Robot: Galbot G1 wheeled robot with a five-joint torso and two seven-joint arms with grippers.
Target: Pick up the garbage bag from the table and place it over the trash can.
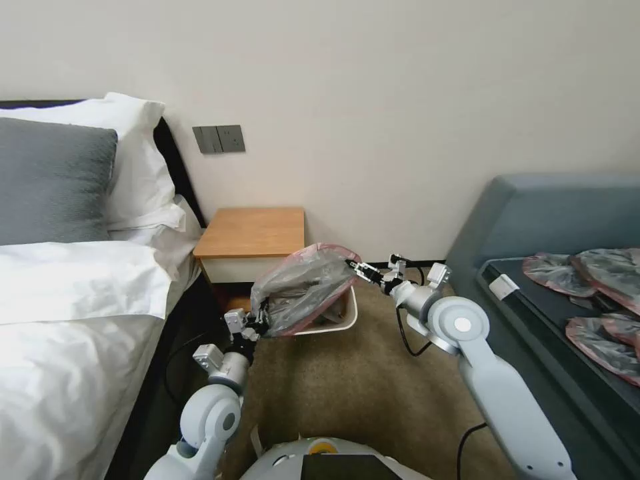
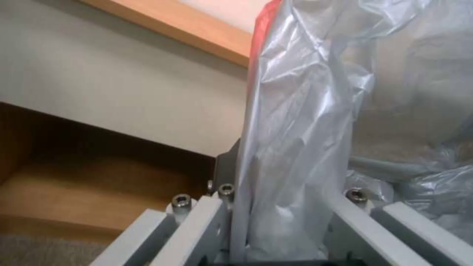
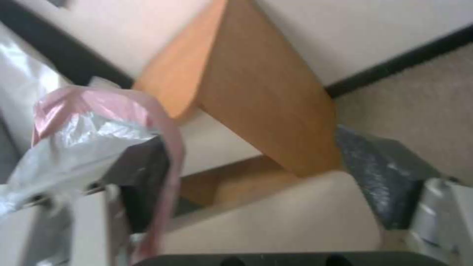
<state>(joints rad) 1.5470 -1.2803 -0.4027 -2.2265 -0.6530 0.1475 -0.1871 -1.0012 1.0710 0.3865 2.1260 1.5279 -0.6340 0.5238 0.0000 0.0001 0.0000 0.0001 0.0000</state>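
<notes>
While both arms reach forward over the carpet, the garbage bag point(image 1: 308, 285) hangs stretched between them above the trash can point(image 1: 339, 319), just in front of the table point(image 1: 252, 235). The left gripper point(image 1: 260, 327) holds the bag's near lower corner; in the left wrist view its fingers point(image 2: 207, 221) are pressed together on a bunched fold of the grey plastic point(image 2: 295, 147), which rises straight up from between them with the pinkish-red rim running along one edge. The right gripper point(image 1: 353, 268) is at the bag's far upper edge. In the right wrist view its jaws stand spread wide: one finger point(image 3: 143, 173) is draped by the bag's pink rim and crinkled film point(image 3: 84, 136), while the other finger point(image 3: 384, 184) stands well apart with nothing against it. Whether that draped finger pins the plastic or merely hooks it from inside I cannot tell.

The bag looks thin, translucent and heavily creased, its mouth pulled open into a slanted oval facing the robot, with the pink rim outlining the top and right side. It covers most of the cream-beige bin, whose rolled rim shows below and to the right of the plastic. The table's orange-brown top sits bare against the wall beside the bed point(image 1: 73, 300).
</notes>
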